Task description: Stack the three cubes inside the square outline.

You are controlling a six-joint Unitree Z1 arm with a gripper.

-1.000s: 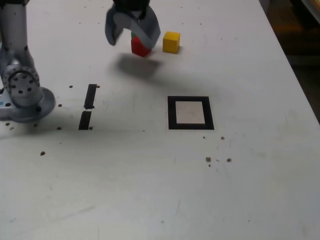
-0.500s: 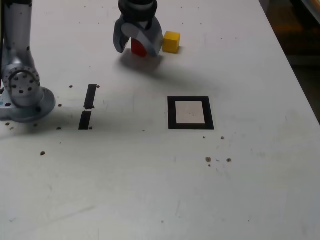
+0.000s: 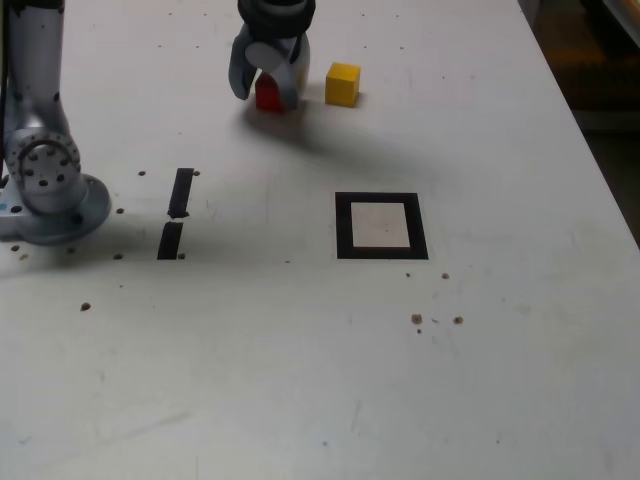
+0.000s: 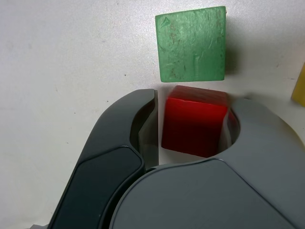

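On the white tabletop (image 3: pixel 500 380), the thick black square outline with a white centre (image 3: pixel 381 226) lies empty. Well beyond it, the grey gripper (image 3: pixel 268 90) clenches the small red cube (image 4: pixel 193 125). The green cube (image 4: pixel 192 44) sits just beside it; lifting might nudge it, or the red might slip.

Exterior camera looking down across the worktop (image 3: pixel 500 380) from high, wrist camera peering close over the gripper (image 4: pixel 190 126), both sharing the red cube (image 3: pixel 268 95).
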